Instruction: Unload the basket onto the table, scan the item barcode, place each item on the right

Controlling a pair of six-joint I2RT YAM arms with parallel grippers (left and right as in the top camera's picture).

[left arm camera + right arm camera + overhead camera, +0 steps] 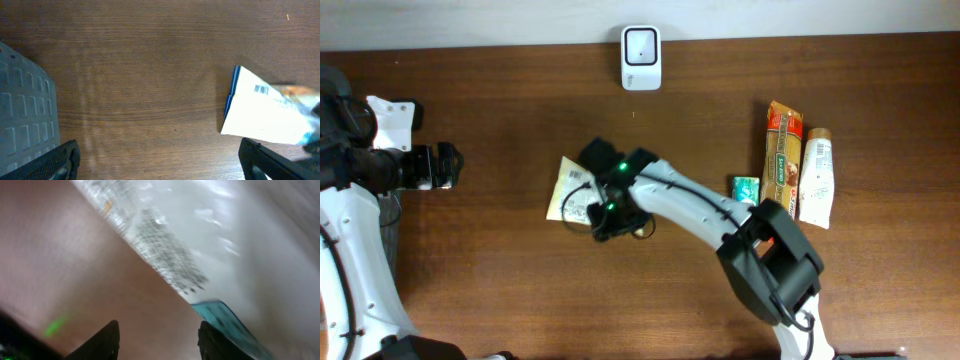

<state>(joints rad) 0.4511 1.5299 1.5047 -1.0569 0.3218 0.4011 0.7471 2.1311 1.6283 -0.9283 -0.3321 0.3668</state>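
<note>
The item, a pale flat packet [565, 186], lies on the wooden table left of centre. In the left wrist view the packet [265, 112] shows a small barcode [260, 89] near its top corner. My right gripper [598, 212] hangs over the packet's right edge. Its wrist view is blurred: the packet [225, 240] fills the upper right, its teal edge [225, 320] reaches the right finger, and bare table shows between the parted fingers of this gripper [159, 335]. My left gripper [448, 166] stands wide open at the far left, with only table seen in this gripper [160, 160]. The white scanner [641, 57] stands at the back.
At the right lie an orange pasta packet [782, 155], a white tube [816, 178] and a small green packet [745, 188]. A grey ribbed bin [22, 115] sits by the left arm.
</note>
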